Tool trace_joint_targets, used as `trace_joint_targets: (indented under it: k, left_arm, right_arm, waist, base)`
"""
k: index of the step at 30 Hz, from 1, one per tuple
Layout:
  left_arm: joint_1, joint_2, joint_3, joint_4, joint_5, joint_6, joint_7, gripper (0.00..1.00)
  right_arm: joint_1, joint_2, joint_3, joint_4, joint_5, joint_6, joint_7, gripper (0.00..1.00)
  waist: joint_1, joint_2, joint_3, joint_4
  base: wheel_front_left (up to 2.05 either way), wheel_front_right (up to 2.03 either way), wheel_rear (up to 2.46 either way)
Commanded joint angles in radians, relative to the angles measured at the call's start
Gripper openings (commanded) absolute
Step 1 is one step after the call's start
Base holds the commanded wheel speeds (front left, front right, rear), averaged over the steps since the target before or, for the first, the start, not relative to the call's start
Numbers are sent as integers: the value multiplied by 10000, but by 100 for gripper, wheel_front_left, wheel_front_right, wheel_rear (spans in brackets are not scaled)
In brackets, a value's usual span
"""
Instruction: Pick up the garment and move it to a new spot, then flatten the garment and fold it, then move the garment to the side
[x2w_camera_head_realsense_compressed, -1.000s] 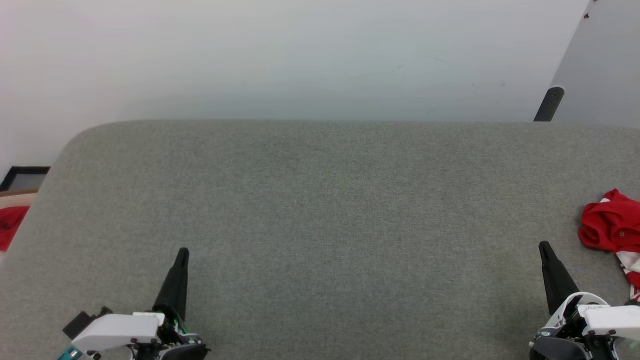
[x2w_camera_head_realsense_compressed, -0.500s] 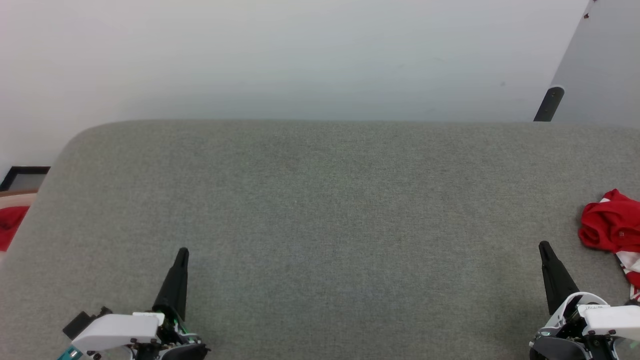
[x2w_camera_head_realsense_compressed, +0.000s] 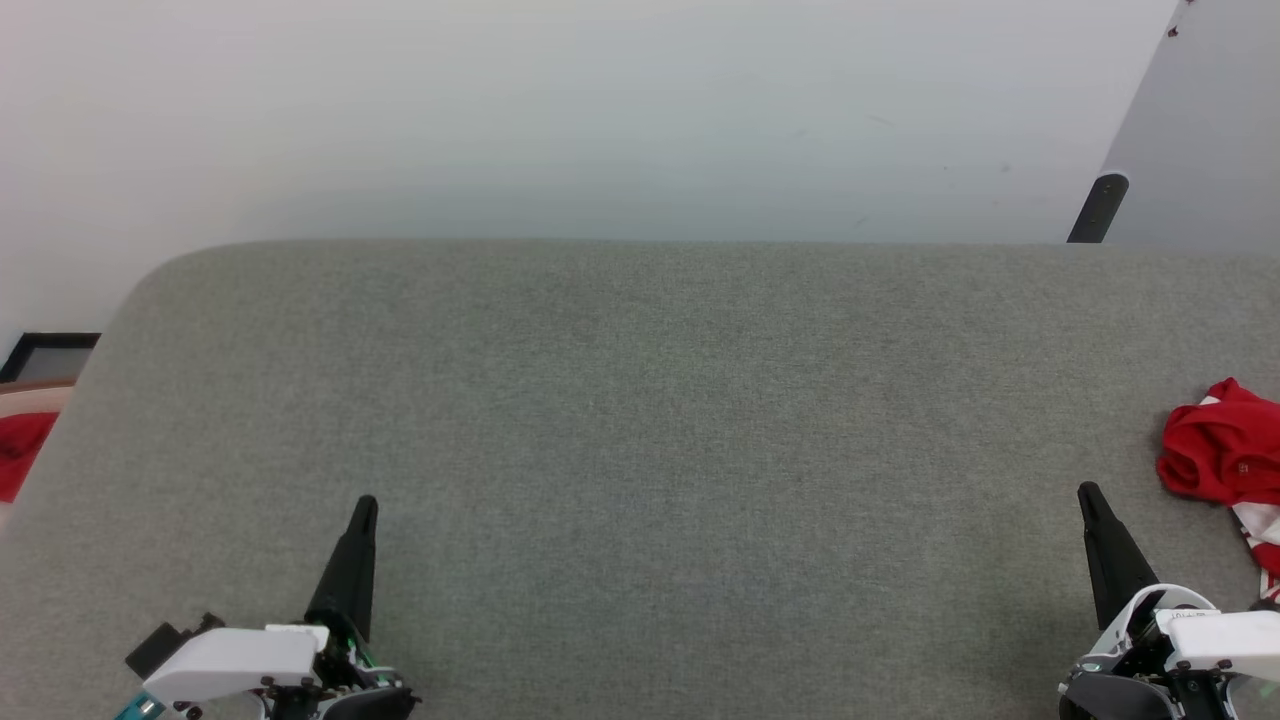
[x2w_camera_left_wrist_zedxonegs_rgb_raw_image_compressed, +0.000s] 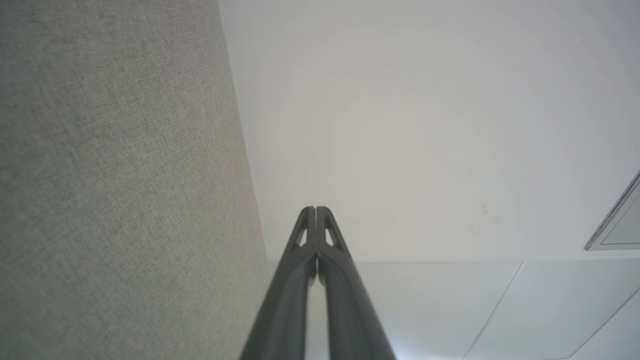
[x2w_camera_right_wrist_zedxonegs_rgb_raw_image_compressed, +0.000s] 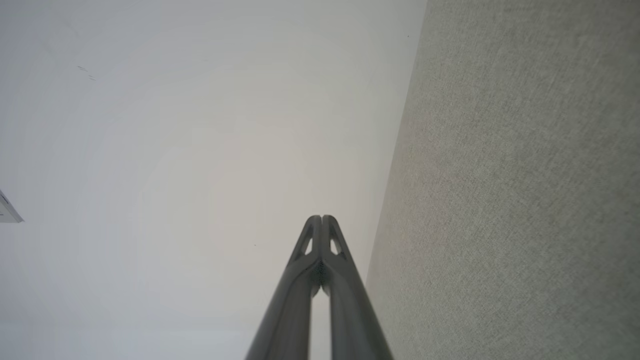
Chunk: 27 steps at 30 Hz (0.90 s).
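At the right edge of the grey surface, your garment lies bunched, just right of and slightly beyond the right gripper and well apart from the left gripper. Both grippers have their fingers pressed together, holding nothing. The head view's edge cuts the garment off, so you cannot judge its long axis.

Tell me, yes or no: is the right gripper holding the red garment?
No: in the head view the right gripper is shut and empty, apart from the crumpled garment lying on the grey surface.
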<state>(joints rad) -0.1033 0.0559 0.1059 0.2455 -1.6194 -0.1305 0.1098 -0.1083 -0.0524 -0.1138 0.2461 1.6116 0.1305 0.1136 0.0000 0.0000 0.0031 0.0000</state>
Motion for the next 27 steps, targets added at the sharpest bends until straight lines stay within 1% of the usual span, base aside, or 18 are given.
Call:
trace_joint_targets:
  k: [1, 27]
  left_arm:
    - [-112, -17, 25, 13, 19, -3, 11, 0]
    - [-116, -33, 52, 14, 44, -3, 35, 0]
  right_arm:
    - [-22, 39, -10, 5, 24, 4, 15, 0]
    - [-23, 41, -13, 5, 20, 5, 18, 0]
  waist:
    - [0, 0, 0, 0]
    - [0, 0, 0, 0]
  base:
    - [0, 0, 0]
    - [0, 0, 0]
